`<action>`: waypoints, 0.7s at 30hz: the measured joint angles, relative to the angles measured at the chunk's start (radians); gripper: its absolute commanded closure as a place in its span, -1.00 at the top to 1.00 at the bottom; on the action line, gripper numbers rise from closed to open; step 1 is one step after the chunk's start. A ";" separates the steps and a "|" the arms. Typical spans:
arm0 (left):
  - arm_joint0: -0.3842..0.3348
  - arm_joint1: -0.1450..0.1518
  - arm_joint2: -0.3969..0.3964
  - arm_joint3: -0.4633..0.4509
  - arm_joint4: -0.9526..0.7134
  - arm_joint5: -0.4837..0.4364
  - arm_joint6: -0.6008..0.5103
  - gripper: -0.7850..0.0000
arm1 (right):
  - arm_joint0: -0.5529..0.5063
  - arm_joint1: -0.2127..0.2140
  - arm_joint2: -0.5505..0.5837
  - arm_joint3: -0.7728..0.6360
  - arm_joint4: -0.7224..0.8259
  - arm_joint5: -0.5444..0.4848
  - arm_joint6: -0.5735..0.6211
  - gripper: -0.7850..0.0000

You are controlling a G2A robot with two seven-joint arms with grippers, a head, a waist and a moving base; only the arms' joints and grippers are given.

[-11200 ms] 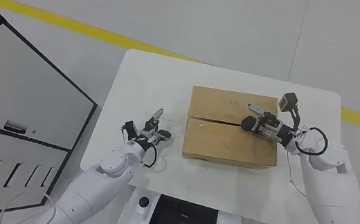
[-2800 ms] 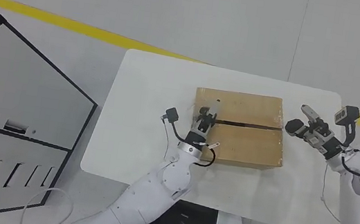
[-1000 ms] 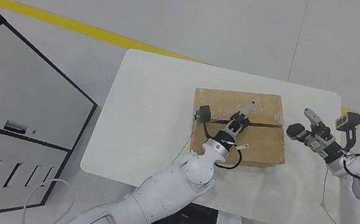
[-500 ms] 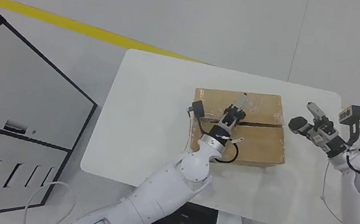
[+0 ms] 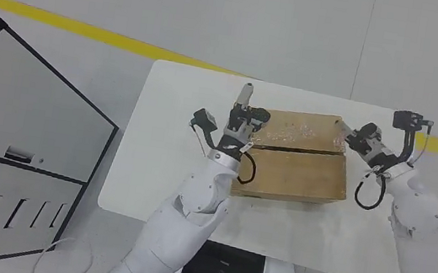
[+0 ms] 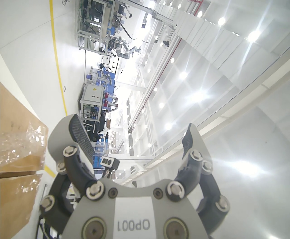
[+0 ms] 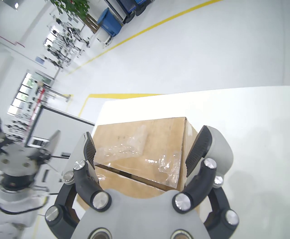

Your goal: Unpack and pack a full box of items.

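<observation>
The brown cardboard box [image 5: 292,160] lies on the white table [image 5: 177,130], flaps shut along a middle seam, with torn clear tape on top. My left gripper [image 5: 245,111] is at the box's left end, raised and tilted upward. It is open and holds nothing [image 6: 132,129], with the box's edge [image 6: 15,138] beside it. My right gripper [image 5: 355,138] is at the box's right end, open. In the right wrist view its fingers frame the box's corner [image 7: 156,133] and nothing is between them [image 7: 146,135].
A grey cabinet [image 5: 19,107] stands on the floor left of the table. A yellow line [image 5: 66,22] runs across the floor behind. Bare tabletop lies left of the box and in front of it. The left arm's wrist [image 7: 18,163] shows beside the box.
My left gripper has drawn back from the box's top seam to its left end and tipped upward. My right gripper has moved in from the table's right edge to the box's right end.
</observation>
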 measured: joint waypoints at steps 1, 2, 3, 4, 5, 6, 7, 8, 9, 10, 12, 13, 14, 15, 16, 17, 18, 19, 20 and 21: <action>0.012 0.003 -0.013 -0.025 -0.010 0.013 -0.008 1.00 | -0.011 0.001 -0.004 -0.006 -0.041 -0.009 -0.015 1.00; 0.026 0.006 -0.027 -0.051 -0.025 0.029 -0.017 1.00 | -0.023 0.001 -0.005 -0.011 -0.073 -0.019 -0.030 1.00; 0.034 0.008 -0.037 -0.066 -0.035 0.040 -0.027 1.00 | -0.031 0.000 -0.003 -0.012 -0.076 -0.025 -0.037 1.00; 0.039 0.010 -0.045 -0.075 -0.046 0.052 -0.040 1.00 | -0.038 -0.002 0.002 -0.010 -0.059 -0.031 -0.043 1.00; 0.042 0.012 -0.051 -0.079 -0.053 0.061 -0.052 1.00 | -0.045 -0.005 0.008 -0.004 -0.008 -0.036 -0.044 1.00; 0.042 0.012 -0.052 -0.079 -0.054 0.063 -0.054 1.00 | -0.047 -0.006 0.010 -0.002 0.038 -0.037 -0.043 1.00; 0.041 0.012 -0.052 -0.079 -0.054 0.063 -0.054 1.00 | -0.047 -0.006 0.011 -0.001 0.076 -0.037 -0.042 1.00; 0.041 0.012 -0.051 -0.078 -0.053 0.062 -0.052 1.00 | -0.047 -0.006 0.011 -0.001 0.101 -0.036 -0.041 1.00; 0.041 0.012 -0.051 -0.078 -0.053 0.062 -0.052 1.00 | -0.046 -0.006 0.011 -0.001 0.105 -0.036 -0.041 1.00; 0.041 0.012 -0.051 -0.078 -0.052 0.062 -0.052 1.00 | -0.046 -0.006 0.011 -0.001 0.104 -0.036 -0.041 1.00; 0.041 0.012 -0.051 -0.078 -0.052 0.061 -0.052 1.00 | -0.046 -0.006 0.010 -0.001 0.101 -0.036 -0.041 1.00; 0.041 0.012 -0.051 -0.078 -0.052 0.061 -0.052 1.00 | -0.046 -0.006 0.010 -0.001 0.100 -0.036 -0.041 1.00; 0.041 0.012 -0.051 -0.078 -0.052 0.061 -0.052 1.00 | -0.046 -0.006 0.010 -0.001 0.100 -0.036 -0.041 1.00; 0.041 0.012 -0.051 -0.078 -0.052 0.061 -0.052 1.00 | -0.046 -0.006 0.011 -0.002 0.100 -0.036 -0.041 1.00; 0.041 0.012 -0.051 -0.078 -0.052 0.061 -0.052 1.00 | -0.045 -0.005 0.013 -0.005 0.096 -0.035 -0.045 1.00; 0.041 0.012 -0.051 -0.078 -0.052 0.061 -0.052 1.00 | -0.044 -0.003 0.023 -0.017 0.070 -0.031 -0.064 1.00; 0.041 0.012 -0.051 -0.078 -0.052 0.061 -0.052 1.00 | -0.047 -0.001 0.035 -0.028 0.030 -0.024 -0.086 1.00; 0.041 0.012 -0.051 -0.078 -0.052 0.061 -0.052 1.00 | -0.054 0.002 0.049 -0.039 -0.024 -0.021 -0.107 1.00; 0.041 0.012 -0.051 -0.078 -0.052 0.061 -0.052 1.00 | -0.063 0.005 0.069 -0.054 -0.094 -0.026 -0.125 0.91; 0.041 0.012 -0.051 -0.078 -0.052 0.061 -0.052 1.00 | -0.068 0.007 0.083 -0.065 -0.137 -0.031 -0.128 0.80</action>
